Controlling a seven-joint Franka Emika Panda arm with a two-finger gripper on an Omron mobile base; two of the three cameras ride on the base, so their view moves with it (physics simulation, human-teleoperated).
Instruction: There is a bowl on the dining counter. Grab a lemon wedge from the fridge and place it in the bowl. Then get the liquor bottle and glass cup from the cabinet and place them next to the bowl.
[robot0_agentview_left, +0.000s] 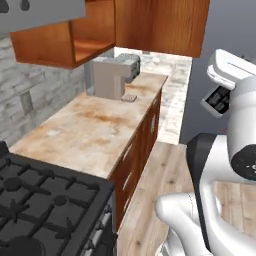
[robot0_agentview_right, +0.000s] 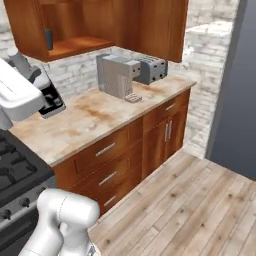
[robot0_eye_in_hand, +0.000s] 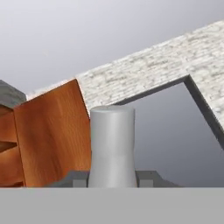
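Observation:
My gripper is shut on a pale grey liquor bottle, whose neck rises straight up between the two dark fingertips in the hand view. The hand is raised in the air, level with the upper cabinet. It hangs right of the counter in the left base view, gripper, and over the counter's left end beside the stove in the right base view, gripper. The wooden cabinet stands open. A small dark grey cup-like thing stands on its shelf.
A grey coffee machine and a toaster stand at the far end of the marbled counter. A black gas stove adjoins it. A dark grey tall panel rises at the right, with wooden floor in front.

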